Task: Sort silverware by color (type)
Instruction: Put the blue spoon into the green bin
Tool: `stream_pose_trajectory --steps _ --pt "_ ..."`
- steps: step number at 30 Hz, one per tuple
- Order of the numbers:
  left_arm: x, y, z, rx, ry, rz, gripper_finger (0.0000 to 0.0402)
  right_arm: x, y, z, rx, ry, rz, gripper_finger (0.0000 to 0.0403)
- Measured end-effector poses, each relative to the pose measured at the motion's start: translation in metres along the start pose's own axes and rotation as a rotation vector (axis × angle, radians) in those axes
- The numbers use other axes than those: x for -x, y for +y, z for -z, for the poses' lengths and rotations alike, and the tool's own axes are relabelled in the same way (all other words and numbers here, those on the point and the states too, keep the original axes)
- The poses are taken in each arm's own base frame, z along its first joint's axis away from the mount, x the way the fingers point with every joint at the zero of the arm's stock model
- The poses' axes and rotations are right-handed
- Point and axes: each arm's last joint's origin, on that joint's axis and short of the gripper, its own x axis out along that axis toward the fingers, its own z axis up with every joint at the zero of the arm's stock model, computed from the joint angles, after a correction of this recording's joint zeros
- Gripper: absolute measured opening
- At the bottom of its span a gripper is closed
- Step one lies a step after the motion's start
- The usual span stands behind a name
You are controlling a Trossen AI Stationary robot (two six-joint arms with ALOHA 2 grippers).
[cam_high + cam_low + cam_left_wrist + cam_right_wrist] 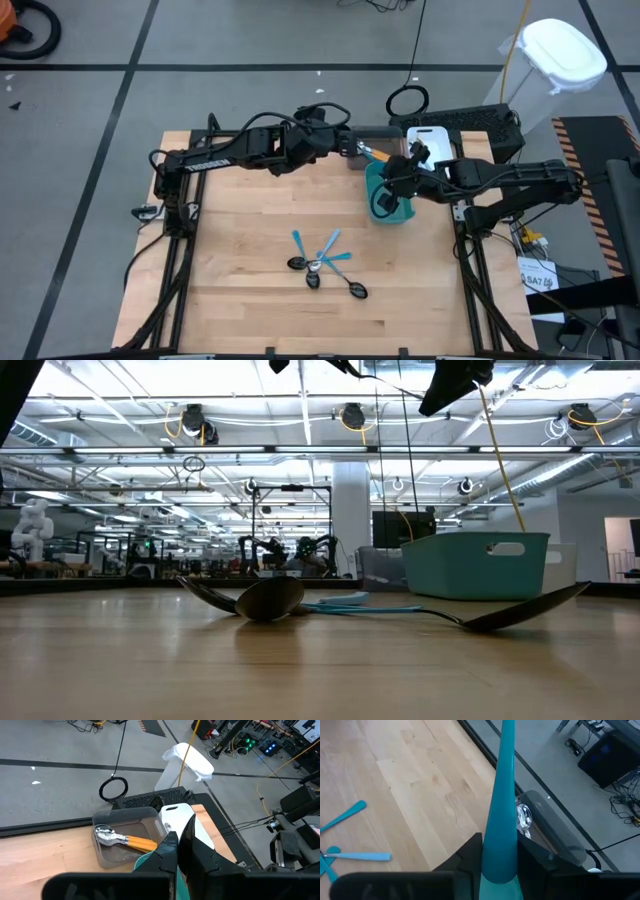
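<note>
Spoons [325, 268], black and blue, lie mixed near the table's middle. The right gripper [499, 851] is closed on a blue handle [501, 795] above the teal bin [385, 195]. The left wrist view shows orange spoons [122, 840] in the gray bin [150, 815], under the closed, empty left gripper [180, 851].

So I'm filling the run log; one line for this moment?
right gripper: holds blue utensil over teal bin | left gripper: shut, over gray bin

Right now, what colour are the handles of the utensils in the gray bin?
Orange handles, clearest in left wrist view.
</note>
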Motion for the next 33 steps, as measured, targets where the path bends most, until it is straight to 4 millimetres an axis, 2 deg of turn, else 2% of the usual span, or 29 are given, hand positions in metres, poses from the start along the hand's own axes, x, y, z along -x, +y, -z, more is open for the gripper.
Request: stream_pose_trajectory --steps 7,16,20,24,33 --pt "-0.001 0.0 0.0 -0.023 0.057 0.043 0.0032 0.0 0.0 0.001 -0.016 0.011 -0.004 0.0086" --pt "0.001 0.002 0.002 -0.078 0.115 0.051 0.0166 0.002 -0.001 0.002 -0.054 0.022 -0.022 0.0085" --pt "0.012 0.008 -0.007 -0.108 0.119 0.044 0.0207 0.003 -0.003 0.005 -0.1 0.045 -0.012 0.0085" --pt "0.029 0.016 -0.021 -0.172 0.108 0.043 0.022 0.005 -0.006 0.011 -0.159 0.096 -0.012 0.0085" --pt "0.034 0.038 -0.044 -0.372 0.108 -0.008 0.022 0.007 -0.007 0.028 -0.332 0.236 0.031 0.0085"
